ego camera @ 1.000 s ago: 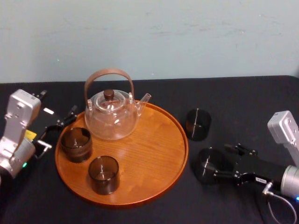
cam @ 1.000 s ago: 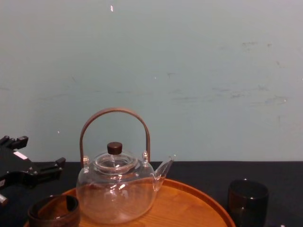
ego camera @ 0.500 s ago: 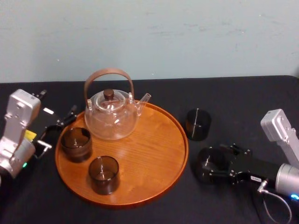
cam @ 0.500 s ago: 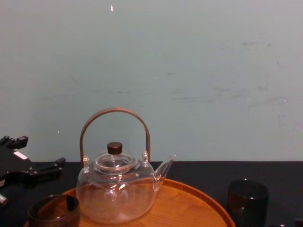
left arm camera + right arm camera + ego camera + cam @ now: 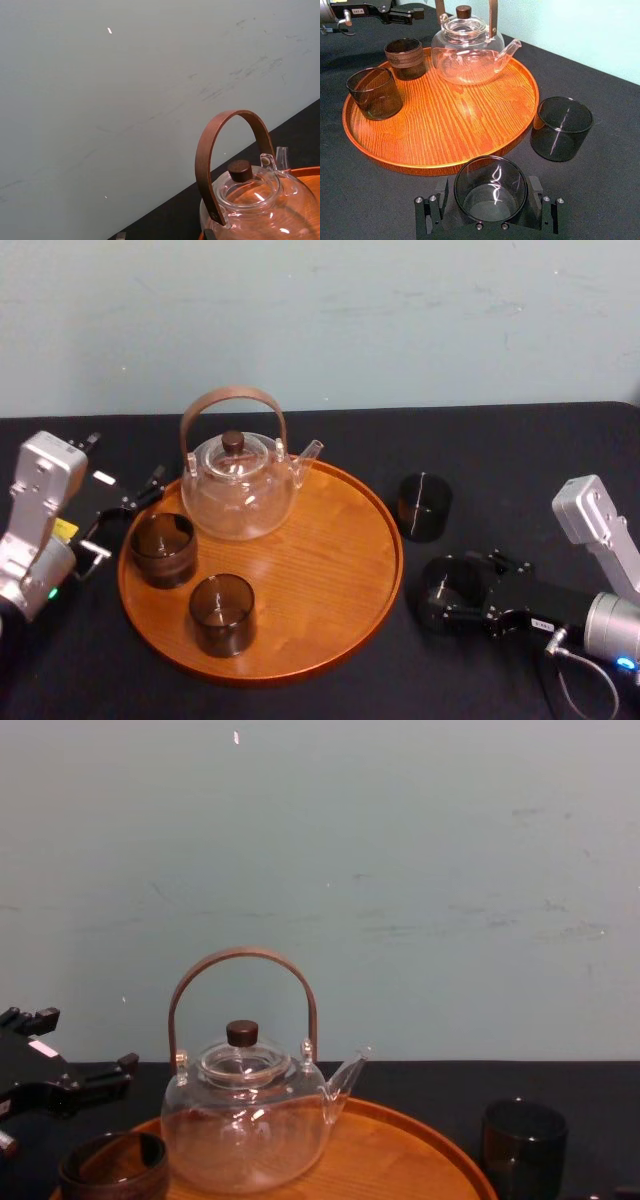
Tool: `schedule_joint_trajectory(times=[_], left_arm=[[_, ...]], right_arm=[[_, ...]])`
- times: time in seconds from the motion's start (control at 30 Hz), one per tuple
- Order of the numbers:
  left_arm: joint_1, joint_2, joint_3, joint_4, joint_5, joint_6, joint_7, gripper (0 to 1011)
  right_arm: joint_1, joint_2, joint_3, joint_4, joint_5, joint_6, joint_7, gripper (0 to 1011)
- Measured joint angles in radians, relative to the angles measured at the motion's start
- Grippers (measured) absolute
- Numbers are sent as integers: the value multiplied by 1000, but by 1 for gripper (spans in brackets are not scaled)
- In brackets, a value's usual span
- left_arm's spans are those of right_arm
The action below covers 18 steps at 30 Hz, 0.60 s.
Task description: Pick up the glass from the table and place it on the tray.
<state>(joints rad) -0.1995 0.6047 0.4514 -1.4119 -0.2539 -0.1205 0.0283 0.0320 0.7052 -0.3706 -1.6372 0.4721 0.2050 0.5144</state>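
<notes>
A smoky dark glass [image 5: 491, 195] stands on the black table [image 5: 500, 455] just right of the round wooden tray [image 5: 330, 540]. My right gripper [image 5: 452, 592] is open around it. One finger [image 5: 439, 202] sits close on each side of the glass wall, and I see no firm contact. A second dark glass [image 5: 424, 506] stands on the cloth a little farther back, also seen as the glass [image 5: 523, 1145] in the chest view. My left gripper [image 5: 125, 515] rests open at the tray's left edge, holding nothing.
On the tray [image 5: 445, 120] stand a clear glass teapot [image 5: 238, 485] with a brown hoop handle and two dark glasses [image 5: 163, 548] [image 5: 222, 613]. The tray's right half is bare wood. A pale wall runs behind the table.
My right gripper has barely moved, and its fingers still flank the near glass. The glass, the tray's contents and the left arm have stayed put.
</notes>
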Motion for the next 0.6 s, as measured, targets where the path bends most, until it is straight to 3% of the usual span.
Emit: schedule_joint_trajectory(times=[0.6], left_arm=[[0, 0, 0, 0, 0, 0, 0, 1001]], right_arm=[[11, -11, -10, 7, -12, 21, -28, 1002]])
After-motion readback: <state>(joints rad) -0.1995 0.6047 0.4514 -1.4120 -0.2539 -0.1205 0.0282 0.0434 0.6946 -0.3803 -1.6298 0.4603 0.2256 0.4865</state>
